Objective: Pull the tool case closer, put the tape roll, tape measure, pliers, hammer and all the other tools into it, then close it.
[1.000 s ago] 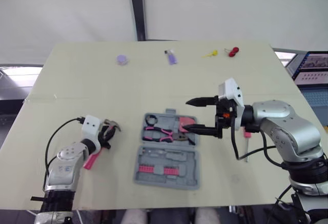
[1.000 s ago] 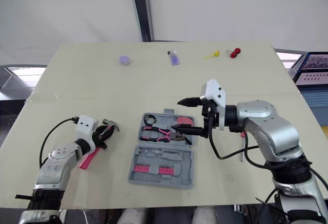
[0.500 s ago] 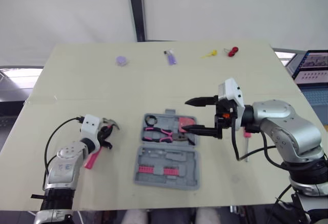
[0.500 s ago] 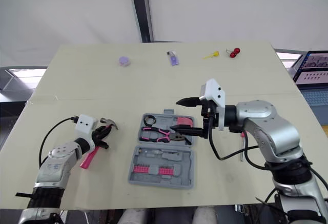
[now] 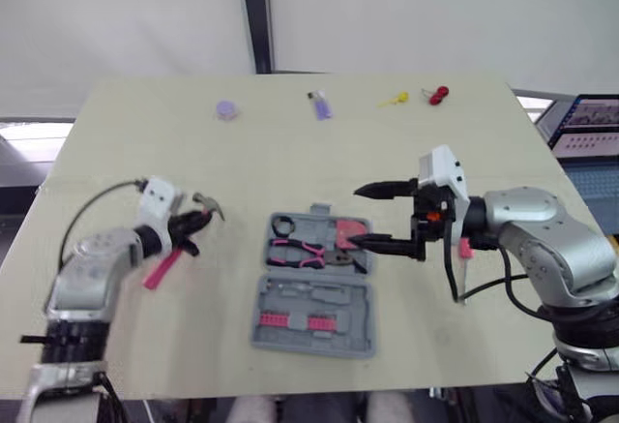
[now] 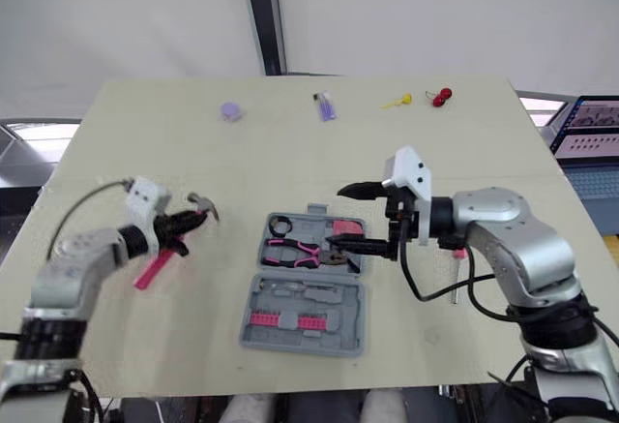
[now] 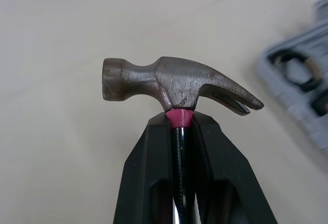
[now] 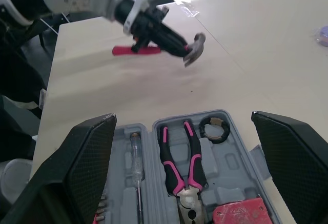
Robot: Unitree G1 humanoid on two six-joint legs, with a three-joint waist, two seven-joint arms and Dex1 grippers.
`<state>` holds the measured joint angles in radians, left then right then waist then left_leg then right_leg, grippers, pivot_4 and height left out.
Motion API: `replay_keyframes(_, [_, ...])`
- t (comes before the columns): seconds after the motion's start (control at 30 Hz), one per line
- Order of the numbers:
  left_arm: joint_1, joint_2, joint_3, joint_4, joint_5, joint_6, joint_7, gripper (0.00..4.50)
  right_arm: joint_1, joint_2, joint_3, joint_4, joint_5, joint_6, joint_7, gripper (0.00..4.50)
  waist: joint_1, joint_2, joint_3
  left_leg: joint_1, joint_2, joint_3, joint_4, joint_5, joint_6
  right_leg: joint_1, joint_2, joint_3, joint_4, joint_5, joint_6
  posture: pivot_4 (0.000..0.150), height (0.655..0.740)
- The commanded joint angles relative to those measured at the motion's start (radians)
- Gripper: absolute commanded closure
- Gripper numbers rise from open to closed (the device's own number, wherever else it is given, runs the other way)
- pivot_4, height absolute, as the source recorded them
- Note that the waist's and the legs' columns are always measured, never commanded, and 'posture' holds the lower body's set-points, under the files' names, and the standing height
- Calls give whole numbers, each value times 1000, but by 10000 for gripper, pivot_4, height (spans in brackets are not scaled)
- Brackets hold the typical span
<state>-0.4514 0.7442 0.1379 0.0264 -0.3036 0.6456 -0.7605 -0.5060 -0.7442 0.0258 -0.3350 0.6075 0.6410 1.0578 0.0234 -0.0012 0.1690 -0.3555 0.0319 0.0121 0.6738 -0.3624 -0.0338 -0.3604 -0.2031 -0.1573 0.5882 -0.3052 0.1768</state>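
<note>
The grey tool case [image 5: 259, 307] lies open on the table, in front of me. Its far half holds pink-handled pliers [image 5: 300, 251], a black tape roll [image 5: 285, 226] and a red tape measure [image 5: 354, 234]. My left gripper [image 5: 189, 222] is shut on the neck of the hammer [image 7: 174, 83], held off the table left of the case, pink handle [image 5: 160, 268] hanging toward me. My right gripper [image 5: 356, 216] is open well above the case's right side. A pink-handled screwdriver [image 5: 463, 270] lies beside my right forearm.
Along the table's far edge lie a purple disc [image 5: 226, 109], a small purple item [image 5: 321, 105], a yellow item [image 5: 395, 101] and a red one [image 5: 437, 95]. A screen [image 5: 590, 118] stands off the table's right side. Bare tabletop surrounds the case.
My left arm has lifted the hammer and carried it up and slightly left. The right gripper has stayed open over the case.
</note>
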Motion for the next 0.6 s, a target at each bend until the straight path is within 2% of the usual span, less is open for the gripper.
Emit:
replay_keyframes(0.03, [-140,76,-84,-68,-94,104,-205,44294,47,-36,-57,-56,22,-3,4,0,2,0,0,0,0,0,-1,0,0,0,0,0,0,0,0,1500,7400])
replay_keyframes(0.13, [-246,111,-195,-65,-91,114,-337,44294,87,-64,-81,-71,24,-5,3,0,0,0,0,0,0,1,0,0,0,0,0,0,0,0,0,1500,7400])
replay_keyframes(0.33, [-404,51,-445,-61,-36,131,-481,44294,159,-120,-111,-103,24,-3,7,0,-1,0,1,0,0,2,-1,0,0,0,0,1,0,0,0,1500,7400])
replay_keyframes(0.43, [-449,-7,-539,-71,-6,192,-466,44294,172,-126,-107,-110,22,-3,-1,0,1,0,1,0,0,2,-1,0,0,-1,0,1,0,0,0,1500,7400])
replay_keyframes(0.6, [-453,-88,-617,-119,71,243,-367,44294,214,-137,-113,-135,21,3,-9,0,2,-2,3,-1,0,1,0,0,0,-1,0,0,0,0,0,1500,7400])
